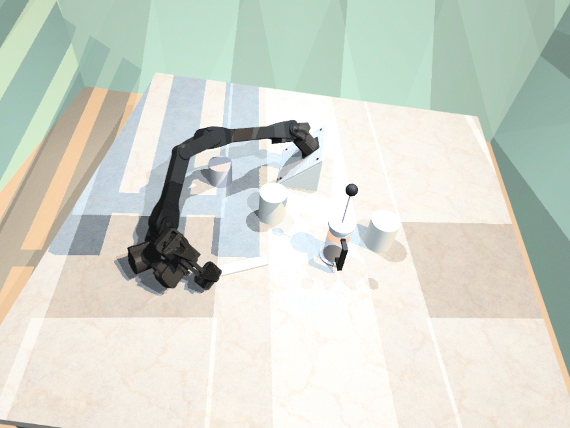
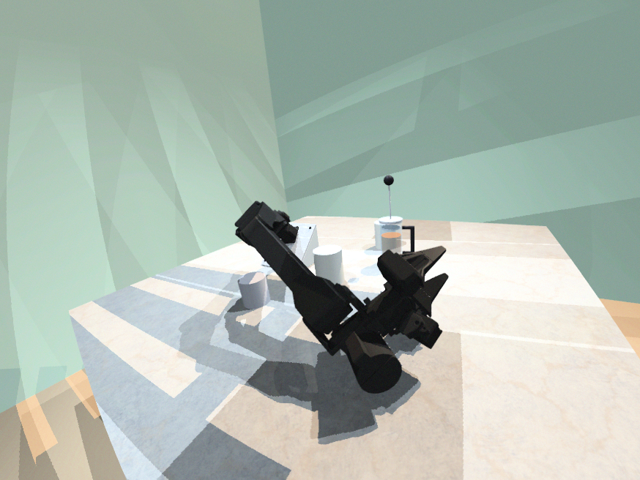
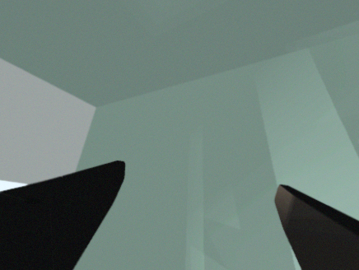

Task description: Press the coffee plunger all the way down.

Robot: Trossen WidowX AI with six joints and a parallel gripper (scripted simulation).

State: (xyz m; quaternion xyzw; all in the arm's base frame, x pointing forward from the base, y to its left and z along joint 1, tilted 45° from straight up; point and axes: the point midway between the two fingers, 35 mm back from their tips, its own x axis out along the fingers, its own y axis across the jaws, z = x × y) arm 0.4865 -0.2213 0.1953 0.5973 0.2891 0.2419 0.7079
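While the plunger knob (image 1: 351, 188) stands fully raised on its thin rod, the coffee press (image 1: 340, 237) sits upright right of centre, between two white cylinders (image 1: 272, 203). The gripper (image 2: 436, 268) lies folded low, well to the left, jaws wide apart, empty. It should descend squarely on the knob, avoiding sideways push.
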